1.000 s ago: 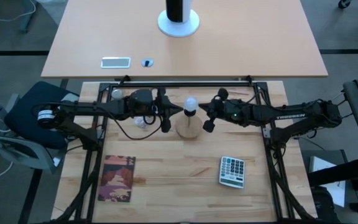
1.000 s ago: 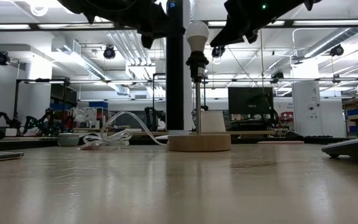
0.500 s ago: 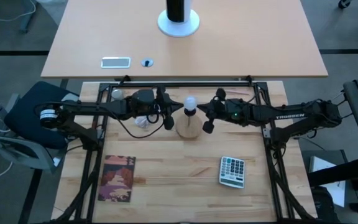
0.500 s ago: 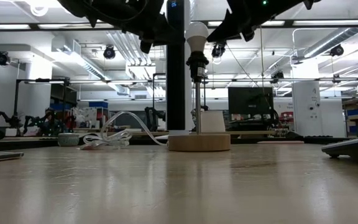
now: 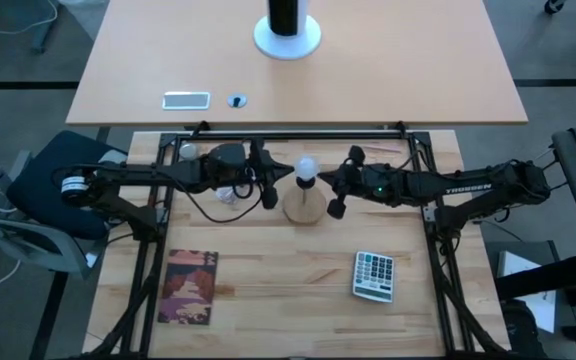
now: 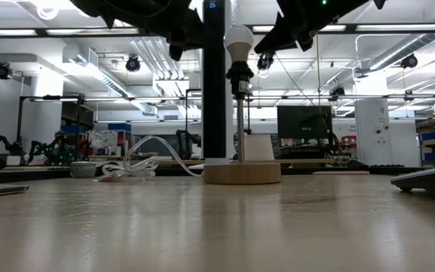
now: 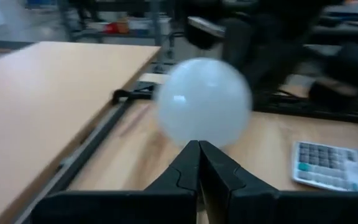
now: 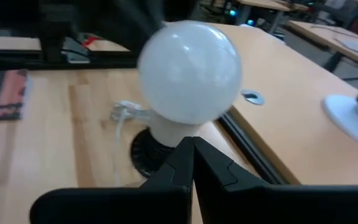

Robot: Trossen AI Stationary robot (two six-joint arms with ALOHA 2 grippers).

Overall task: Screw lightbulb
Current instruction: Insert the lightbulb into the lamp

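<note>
Lightbulb [image 5: 307, 165]: seated upright atop the lamp stand [image 5: 305, 205], mid-worktop [image 5: 268, 290].
Left hand [image 5: 267, 185]: fingers closed together, holding nothing, just beside the bulb.
Right hand [image 5: 341, 183]: fingers closed together, empty, on the bulb's opposite side.
Calculator [image 5: 374, 276]: well apart from the lamp.

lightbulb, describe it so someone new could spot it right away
On the slatted wooden table, find the round wooden lamp base midway between the two arms. The lightbulb sits atop its thin stem, the only frosted-white globe there, unlike the flat calculator and book.
</note>
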